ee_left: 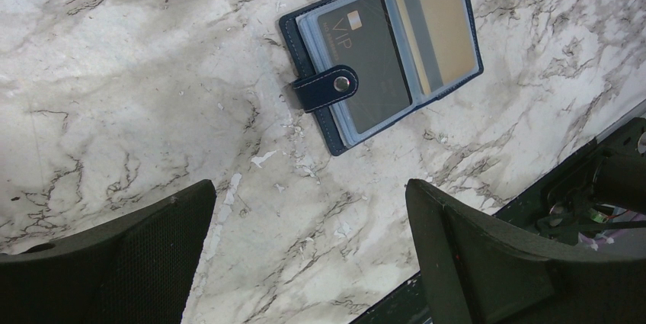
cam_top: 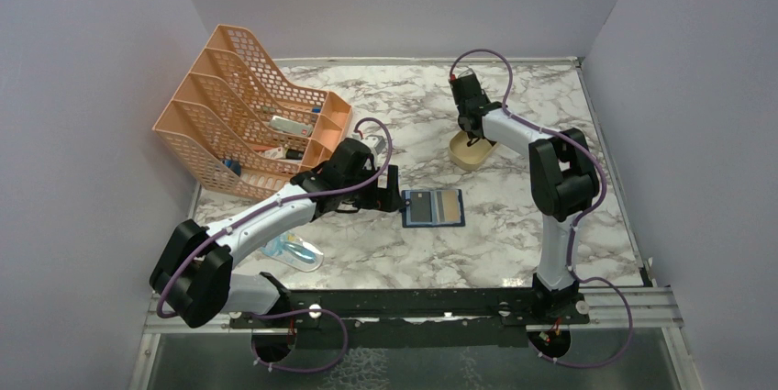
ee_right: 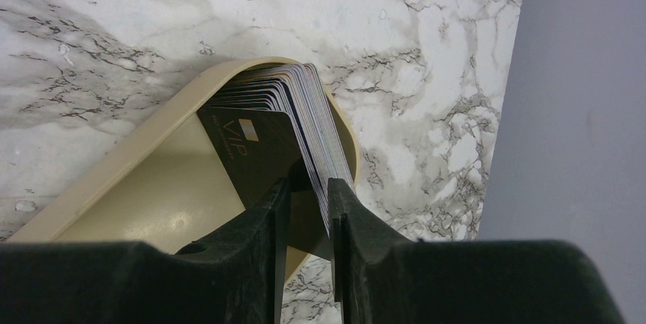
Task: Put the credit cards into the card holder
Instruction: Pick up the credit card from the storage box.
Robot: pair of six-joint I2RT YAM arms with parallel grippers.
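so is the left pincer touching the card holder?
Apart. Left wrist view: bare marble lies between the open left pincer and the card holder.

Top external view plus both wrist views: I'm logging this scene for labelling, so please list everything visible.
card holder: one, navy, open flat mid-table
grey card: one, dark grey, in the holder's left pocket
gold card: one, in the pocket beside it
loose cards: a stack, dark grey in front, pale behind, on edge in the tray
tray: one, tan, far right of centre
file rack: one, orange, far left
packet: one, blue-patterned, near left
table: one, white-grey marble
left gripper: open, over bare table beside the holder
right gripper: closed on the loose cards
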